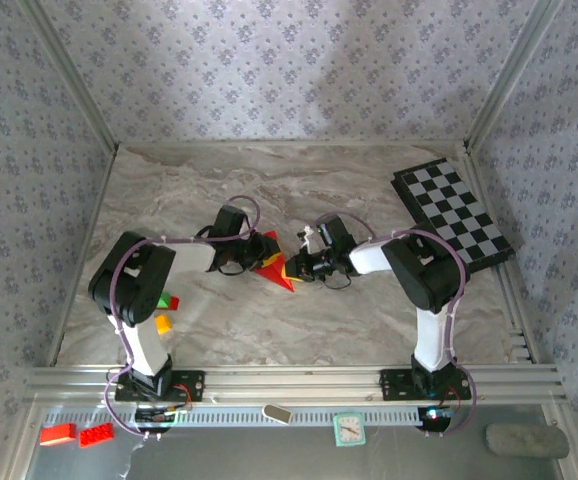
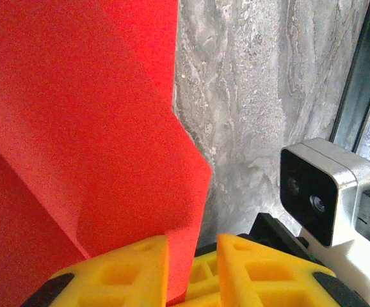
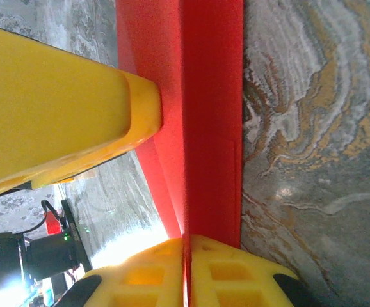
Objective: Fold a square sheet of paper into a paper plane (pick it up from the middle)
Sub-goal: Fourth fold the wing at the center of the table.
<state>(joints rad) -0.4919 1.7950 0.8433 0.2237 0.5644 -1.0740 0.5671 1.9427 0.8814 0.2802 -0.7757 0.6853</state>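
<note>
From above: the left gripper (image 1: pixel 252 258) and right gripper (image 1: pixel 297 268) meet nose to nose over the middle of the marble table (image 1: pixel 369 330), with the red paper (image 1: pixel 274 262) caught between them. The paper, now a pointed wedge, lies directly ahead of each tool, to the right of the left gripper and to the left of the right one. Its long axis runs across the line joining the two grippers, tip toward the arm bases. Neither arm is nearer, since both touch it.

Left wrist camera: the red paper (image 2: pixel 76 128) rises straight in front of the left gripper (image 2: pixel 191 248), and its lower edge drops into the narrow slot between the yellow fingers (image 2: pixel 114 275). The jaws appear part open around that edge, and a thin dark gap beside the paper leaves the firmness of the hold uncertain. The right wrist's camera (image 2: pixel 316 192) sits just beyond.

Right wrist camera: the right gripper (image 3: pixel 186 248) is clamped tight on the red paper (image 3: pixel 210 96), pinching a folded ridge that stands up from its fingertips. A left-gripper finger (image 3: pixel 57 102) presses the paper's far face. Any coming crease likely turns on this ridge held between both tools.
</note>
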